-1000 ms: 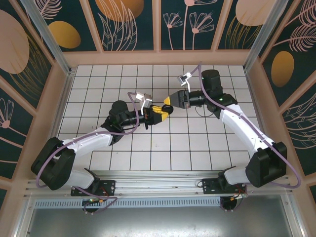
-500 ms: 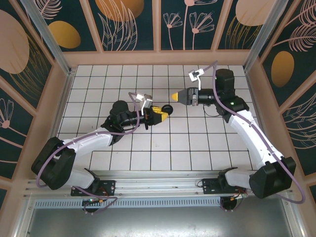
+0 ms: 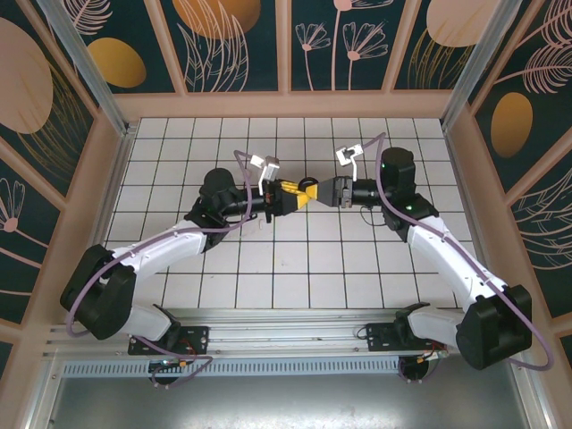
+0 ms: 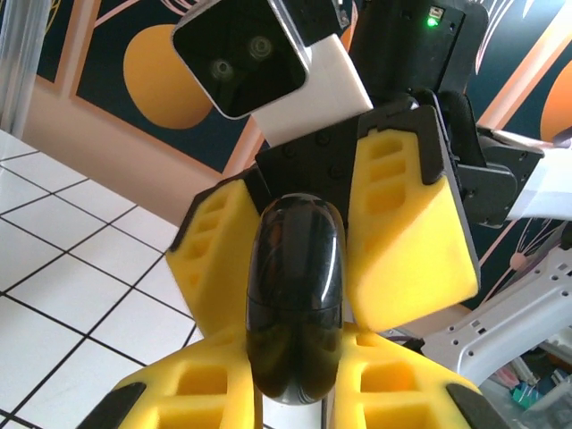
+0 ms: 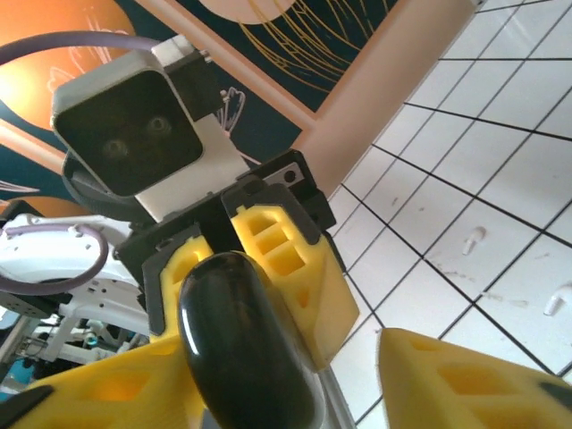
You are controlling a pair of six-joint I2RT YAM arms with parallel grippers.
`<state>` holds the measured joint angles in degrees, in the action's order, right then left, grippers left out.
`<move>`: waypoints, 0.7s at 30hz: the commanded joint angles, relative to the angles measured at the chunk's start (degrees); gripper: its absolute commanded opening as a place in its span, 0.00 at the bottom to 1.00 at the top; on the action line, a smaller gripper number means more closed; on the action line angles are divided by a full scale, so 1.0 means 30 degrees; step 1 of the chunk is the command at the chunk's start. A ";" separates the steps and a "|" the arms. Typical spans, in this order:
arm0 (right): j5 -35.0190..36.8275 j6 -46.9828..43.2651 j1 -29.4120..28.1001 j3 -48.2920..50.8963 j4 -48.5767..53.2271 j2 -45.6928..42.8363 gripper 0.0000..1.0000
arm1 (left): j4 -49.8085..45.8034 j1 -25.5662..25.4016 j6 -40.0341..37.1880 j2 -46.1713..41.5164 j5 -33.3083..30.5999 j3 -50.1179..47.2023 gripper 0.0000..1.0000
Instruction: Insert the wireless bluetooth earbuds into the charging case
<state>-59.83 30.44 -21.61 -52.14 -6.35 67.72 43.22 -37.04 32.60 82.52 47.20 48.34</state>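
Note:
The charging case (image 4: 295, 304) is a glossy black oval with its lid down. My left gripper (image 4: 299, 398) is shut on its lower end and holds it above the tiles. My right gripper (image 5: 286, 393) faces it head-on, open. Its yellow fingers (image 4: 407, 223) straddle the case's (image 5: 246, 349) far end, and a clear gap shows on one side. From above, the two grippers (image 3: 288, 194) (image 3: 315, 192) meet tip to tip over the middle of the floor. Two small white stemmed earbuds (image 5: 471, 239) (image 5: 556, 299) lie on the tiles below the left gripper.
The white tiled floor (image 3: 340, 259) is walled by wooden rails and dark floral panels (image 3: 232, 45). Both arm bases sit at the near edge (image 3: 286, 335). Purple cables loop over each wrist.
The right gripper drew back to the right, then came in again onto the case and narrowed its jaws. The left gripper carried the case a little up and to the right.

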 commanded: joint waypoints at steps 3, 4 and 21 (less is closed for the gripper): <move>-0.0299 -0.0418 -0.0012 0.0139 -0.0779 -0.0024 0.32 | 0.0886 -0.0061 0.1194 0.0555 0.1218 0.0791 0.01; -0.0343 -0.0446 -0.0021 0.0128 -0.0736 0.0025 0.28 | 0.0818 -0.0048 0.1193 0.0638 0.1295 0.0872 0.01; 0.5721 0.0812 0.1939 0.0744 0.0739 0.0159 0.13 | -0.7150 0.0231 -0.4685 -0.0129 -0.4771 0.1169 0.55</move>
<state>-49.25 31.79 -17.34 -51.37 -6.04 67.77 30.83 -36.84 24.73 82.87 39.77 49.67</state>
